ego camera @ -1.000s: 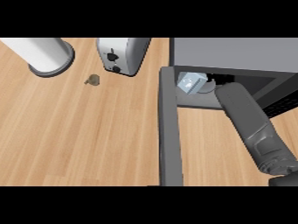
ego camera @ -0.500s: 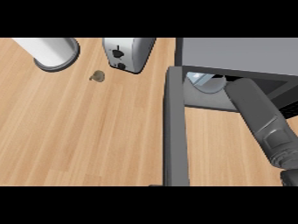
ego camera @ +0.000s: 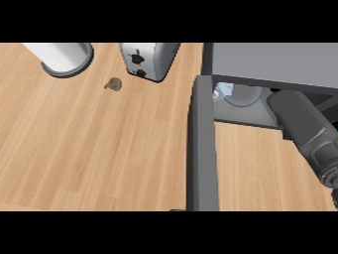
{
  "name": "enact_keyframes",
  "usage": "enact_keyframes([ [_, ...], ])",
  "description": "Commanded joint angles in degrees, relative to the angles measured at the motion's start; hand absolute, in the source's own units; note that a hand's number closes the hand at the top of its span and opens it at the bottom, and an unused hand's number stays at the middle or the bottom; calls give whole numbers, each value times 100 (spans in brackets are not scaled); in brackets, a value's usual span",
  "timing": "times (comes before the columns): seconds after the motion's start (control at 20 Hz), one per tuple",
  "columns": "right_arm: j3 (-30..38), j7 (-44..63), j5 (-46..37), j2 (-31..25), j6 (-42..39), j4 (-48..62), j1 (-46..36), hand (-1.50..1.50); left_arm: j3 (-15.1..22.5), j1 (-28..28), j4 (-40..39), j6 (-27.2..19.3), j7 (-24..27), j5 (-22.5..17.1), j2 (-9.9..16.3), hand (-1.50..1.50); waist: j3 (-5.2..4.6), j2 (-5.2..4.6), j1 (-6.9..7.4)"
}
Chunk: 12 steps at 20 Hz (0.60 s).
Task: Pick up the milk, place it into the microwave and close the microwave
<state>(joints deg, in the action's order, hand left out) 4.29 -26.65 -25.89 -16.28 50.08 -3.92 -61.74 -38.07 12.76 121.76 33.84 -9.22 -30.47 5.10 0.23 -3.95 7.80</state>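
The right arm (ego camera: 314, 139) comes in from the bottom right corner and goes up into the open microwave (ego camera: 281, 62). The right hand itself is hidden under the microwave's top, so I cannot tell if it is open or closed. Just past the end of the arm, inside the microwave, a bit of the milk (ego camera: 221, 92) peeks out (pale blue and white) next to a round glass plate (ego camera: 243, 96). Only a small part of the milk shows.

The microwave door (ego camera: 202, 149) stands open. It is a long dark grey bar just to the left of the arm, running down to the bottom edge.

Farther left of the arm, on the wooden counter (ego camera: 76, 149), stand a toaster (ego camera: 149, 59) and a white roll (ego camera: 63, 55). A small grey thing (ego camera: 113, 84) lies between them, a bit lower. The left hand does not show.
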Motion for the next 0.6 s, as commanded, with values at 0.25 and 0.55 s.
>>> enact_keyframes([
  [0.25, 48, -540, 52, 175, -601, -194, -154, -150, 156, -177, -345, 227, 59, 205, 155, -150, 10, 10, -10],
  [0.55, 288, -766, 312, 317, -1293, -227, -257, -150, 419, -166, -282, 441, 69, 246, 101, -150, 6, 96, -55],
])
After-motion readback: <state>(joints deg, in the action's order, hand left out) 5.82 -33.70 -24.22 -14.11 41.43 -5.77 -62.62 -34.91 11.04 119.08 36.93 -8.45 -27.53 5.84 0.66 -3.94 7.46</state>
